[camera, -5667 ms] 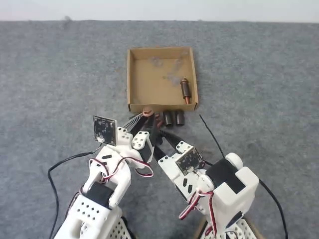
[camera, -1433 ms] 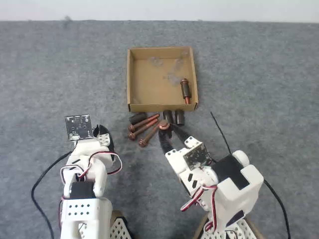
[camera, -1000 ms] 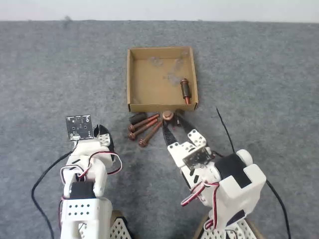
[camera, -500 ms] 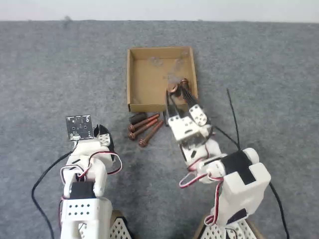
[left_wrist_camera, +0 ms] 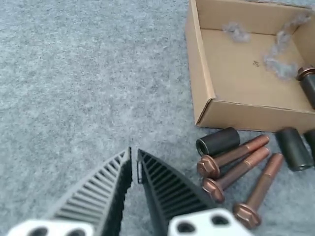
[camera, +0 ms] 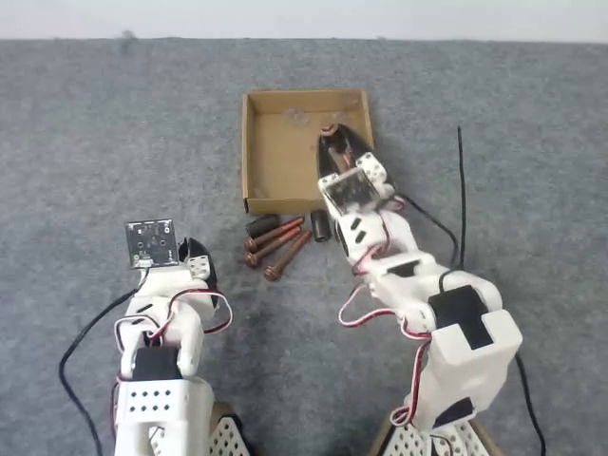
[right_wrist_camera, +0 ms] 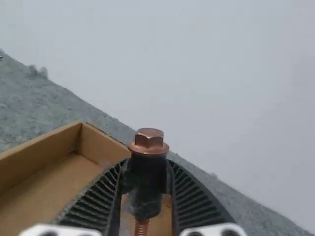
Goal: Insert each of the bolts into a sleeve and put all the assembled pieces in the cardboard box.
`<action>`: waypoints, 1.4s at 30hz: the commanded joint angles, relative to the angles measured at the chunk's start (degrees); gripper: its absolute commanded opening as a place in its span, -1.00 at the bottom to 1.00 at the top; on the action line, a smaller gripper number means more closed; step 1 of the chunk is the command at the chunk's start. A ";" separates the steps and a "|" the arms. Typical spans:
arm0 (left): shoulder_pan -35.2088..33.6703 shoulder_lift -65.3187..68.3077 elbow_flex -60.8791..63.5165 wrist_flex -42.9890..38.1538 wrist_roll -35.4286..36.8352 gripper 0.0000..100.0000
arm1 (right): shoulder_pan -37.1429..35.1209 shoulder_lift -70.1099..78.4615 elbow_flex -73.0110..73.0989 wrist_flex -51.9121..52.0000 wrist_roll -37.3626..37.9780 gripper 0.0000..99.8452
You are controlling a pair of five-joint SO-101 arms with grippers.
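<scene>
My right gripper is shut on an assembled piece, a copper bolt standing through a black sleeve. In the high view this gripper hangs over the right half of the cardboard box. Another assembled piece lies inside the box. Three loose copper bolts lie side by side in front of the box, with one black sleeve to their left and two more sleeves to their right. My left gripper is shut on nothing, low over the carpet, short of the bolts.
Grey carpet covers the whole table. Bits of fluff lie in the box. The right arm's black cable loops to the right of the box. Open carpet spreads to the left and right.
My right gripper has carried the assembled piece from the carpet in front of the box up and over it. The left arm pulled back earlier and has since stayed still.
</scene>
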State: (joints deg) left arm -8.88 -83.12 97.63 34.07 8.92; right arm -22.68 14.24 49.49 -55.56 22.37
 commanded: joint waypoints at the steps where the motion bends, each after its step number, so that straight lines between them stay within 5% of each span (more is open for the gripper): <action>1: 0.18 -1.58 -0.66 0.18 -0.53 -0.98 | 0.75 -2.68 -7.91 9.01 0.35 -0.99; 20: 0.09 -1.58 -0.66 0.18 -0.53 -0.98 | 0.40 -2.59 -33.85 63.69 -17.05 -0.99; 42: 0.09 -1.58 -0.66 0.18 -0.53 -0.98 | 0.92 14.64 -63.82 95.87 -18.55 -0.98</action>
State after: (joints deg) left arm -8.88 -83.12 97.63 34.07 8.92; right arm -22.59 29.80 -7.65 38.77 4.35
